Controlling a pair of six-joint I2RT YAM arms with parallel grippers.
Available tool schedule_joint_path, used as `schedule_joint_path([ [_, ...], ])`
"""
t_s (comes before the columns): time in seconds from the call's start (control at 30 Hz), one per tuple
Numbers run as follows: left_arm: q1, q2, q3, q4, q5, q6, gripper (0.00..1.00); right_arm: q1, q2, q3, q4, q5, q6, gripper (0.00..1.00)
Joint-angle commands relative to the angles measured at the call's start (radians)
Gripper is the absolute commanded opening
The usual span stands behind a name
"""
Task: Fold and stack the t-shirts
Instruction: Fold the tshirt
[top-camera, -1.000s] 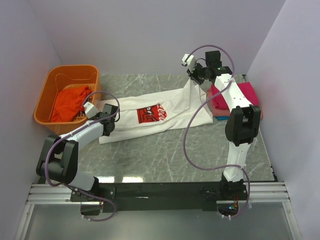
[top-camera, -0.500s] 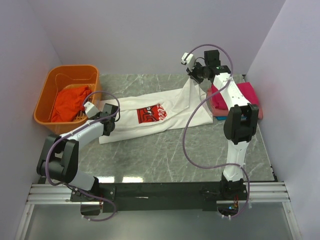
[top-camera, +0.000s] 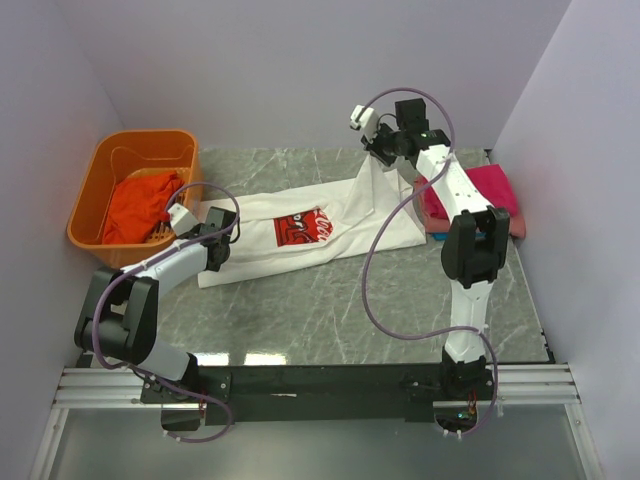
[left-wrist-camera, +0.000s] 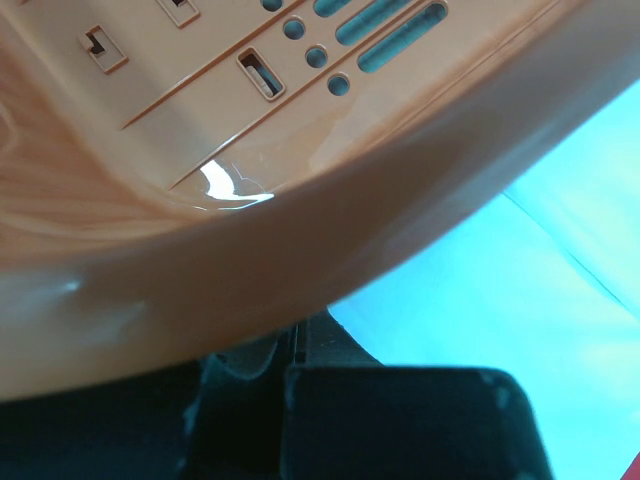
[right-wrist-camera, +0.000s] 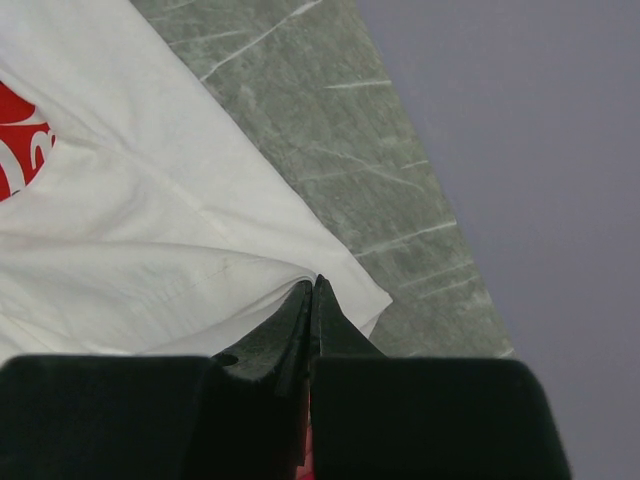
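To spread the white shirt (top-camera: 258, 228), the right pincer (right-wrist-camera: 312, 292) grips one edge and the left pincer (left-wrist-camera: 298, 338) clenches the opposite end; next, lay it flat.

Looks like a robotics lab test cell to me: plain pale walls (top-camera: 300, 70) box in a marble-look tabletop (top-camera: 330, 300). The left arm (top-camera: 165, 265) and right arm (top-camera: 470, 255) are bolted by an aluminium rail (top-camera: 110, 385) at its near edge, with purple cables (top-camera: 365, 285) looping loose.

Bright even light, blurred wrist close-ups

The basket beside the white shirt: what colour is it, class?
The basket is orange, seen best in the top view.
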Motion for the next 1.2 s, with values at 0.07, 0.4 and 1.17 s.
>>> schedule_joint_path([
  [0.07,0.008,0.009,0.032,0.028,-0.033,0.02,0.0,0.028,0.027,0.07,0.02,0.019,-0.004,0.0],
  [0.4,0.008,0.017,0.034,0.032,-0.036,0.024,0.0,0.062,0.042,0.087,0.024,0.039,-0.009,0.0],
  [1.17,0.008,-0.083,0.057,0.016,0.036,0.063,0.43,0.072,0.039,0.073,0.037,0.074,-0.015,0.0],
])
